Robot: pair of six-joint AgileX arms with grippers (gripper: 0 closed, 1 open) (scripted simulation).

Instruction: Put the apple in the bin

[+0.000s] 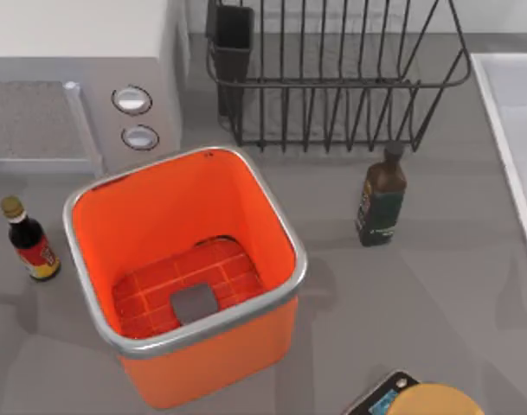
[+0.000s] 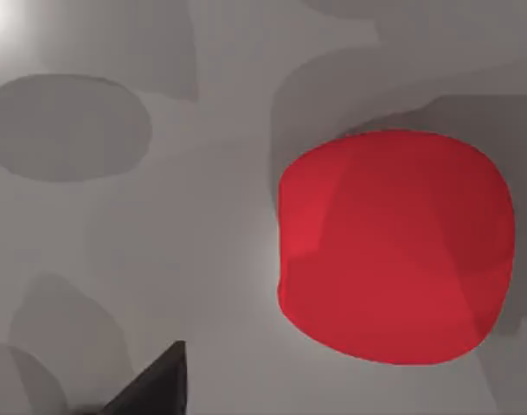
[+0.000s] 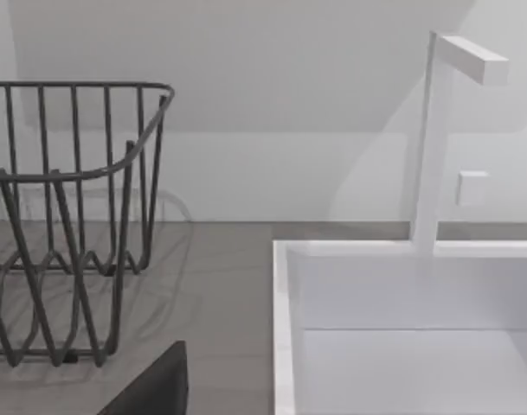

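- top view looks straight down on the table, the bin (image 1: 183, 268) near centre.
- left wrist view hangs close over the apple (image 2: 395, 246) on grey table.
- right wrist view faces level past the rack (image 3: 68, 216) to the sink (image 3: 401, 328); the top view shares these, the rack (image 1: 332, 73) at 12 o'clock, the sink (image 1: 510, 112) at 2 o'clock.

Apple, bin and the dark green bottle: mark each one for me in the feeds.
apple (image 2: 393, 246): left wrist view, middle of its red skin.
bin (image 1: 285, 229): top view, silver rim on the side toward the rack.
dark green bottle (image 1: 381, 203): top view, its label, on the table to the bin's right.
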